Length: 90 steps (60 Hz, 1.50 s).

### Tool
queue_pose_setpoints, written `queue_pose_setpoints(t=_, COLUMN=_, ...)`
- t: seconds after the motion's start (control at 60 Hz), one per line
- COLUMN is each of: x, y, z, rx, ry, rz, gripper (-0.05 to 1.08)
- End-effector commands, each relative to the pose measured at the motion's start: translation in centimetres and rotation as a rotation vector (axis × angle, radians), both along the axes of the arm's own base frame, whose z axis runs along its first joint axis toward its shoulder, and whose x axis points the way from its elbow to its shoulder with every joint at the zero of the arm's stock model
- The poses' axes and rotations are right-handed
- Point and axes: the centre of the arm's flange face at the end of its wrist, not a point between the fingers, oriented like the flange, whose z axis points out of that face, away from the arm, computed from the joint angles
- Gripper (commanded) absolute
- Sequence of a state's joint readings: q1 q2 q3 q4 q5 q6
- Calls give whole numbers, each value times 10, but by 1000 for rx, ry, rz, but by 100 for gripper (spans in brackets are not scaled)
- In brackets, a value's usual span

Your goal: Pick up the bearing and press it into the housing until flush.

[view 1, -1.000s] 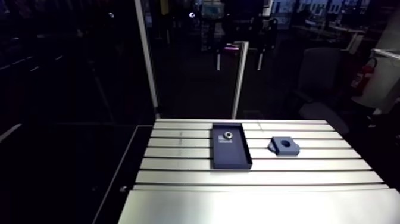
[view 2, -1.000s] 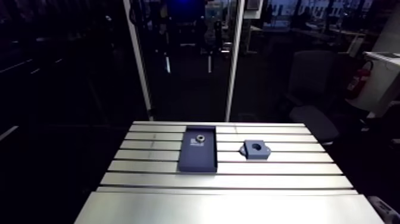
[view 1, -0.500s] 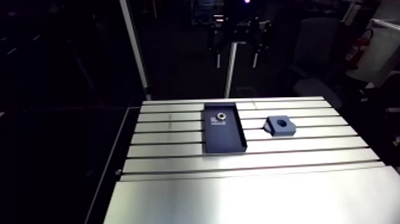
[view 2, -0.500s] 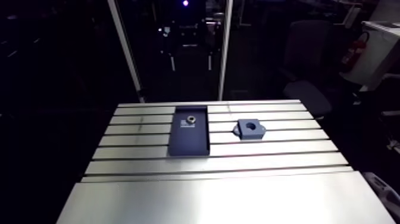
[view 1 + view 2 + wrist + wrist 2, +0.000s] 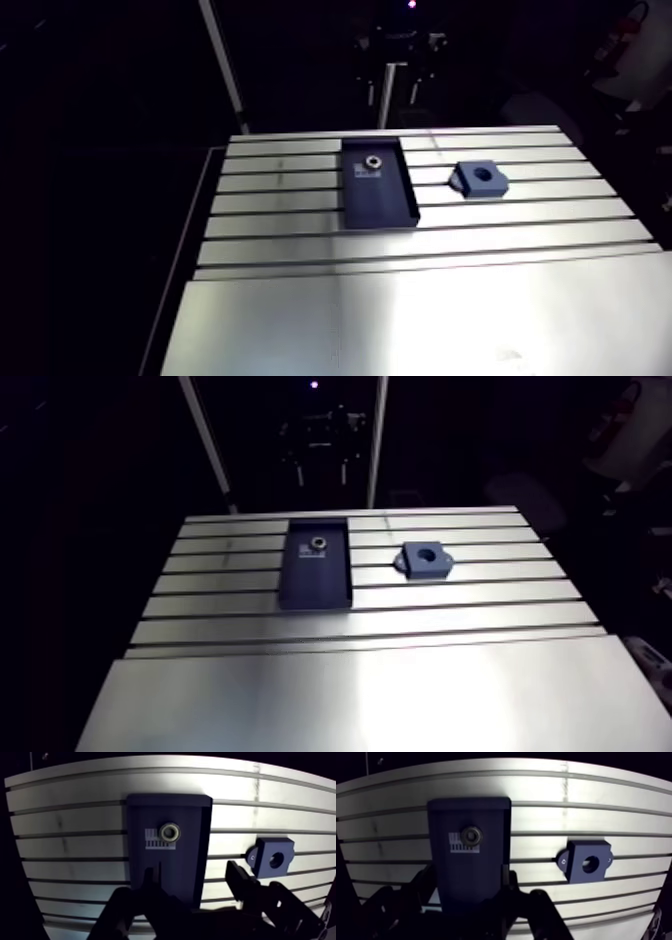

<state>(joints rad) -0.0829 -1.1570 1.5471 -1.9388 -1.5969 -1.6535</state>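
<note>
Slotted table (image 5: 70, 822) carries a dark tray (image 5: 176, 871); we see the bearing (image 5: 170, 831) lying in it, ahead of our gripper (image 5: 190, 869), fingers spread apart. Beside the tray sits the housing (image 5: 274, 858).

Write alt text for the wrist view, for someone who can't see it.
A small metal bearing lies in a dark blue tray on a slotted aluminium table, ahead of the open, empty tool. A blue housing with a round bore sits on the table beside the tray, apart from it.
</note>
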Motion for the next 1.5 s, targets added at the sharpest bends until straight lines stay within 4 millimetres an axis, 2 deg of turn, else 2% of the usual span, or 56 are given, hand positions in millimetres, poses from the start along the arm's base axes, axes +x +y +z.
queue_pose_setpoints(t=0.017, x=-5, y=-4, z=-22, rx=-4, ry=-20, rz=4, gripper=32)
queue_pose_setpoints(t=0.117, x=-7, y=-6, z=-27, rx=-3, ry=-14, rz=9, gripper=35)
queue_pose_setpoints(t=0.4, x=-15, y=-2, z=-62, rx=-9, ry=-52, rz=-8, gripper=40)
queue_pose_setpoints(t=0.633, x=-15, y=0, z=-74, rx=-12, ry=-73, rz=-13, gripper=40)
queue_pose_setpoints(t=0.9, x=-9, y=-7, z=-89, rx=-15, ry=-72, rz=-1, gripper=40)
queue_pose_setpoints(t=1.15, x=-10, y=-6, z=-104, rx=-16, ry=-91, rz=-3, gripper=40)
queue_pose_setpoints(t=1.5, x=-9, y=-5, z=-116, rx=-17, ry=-100, rz=-1, gripper=40)
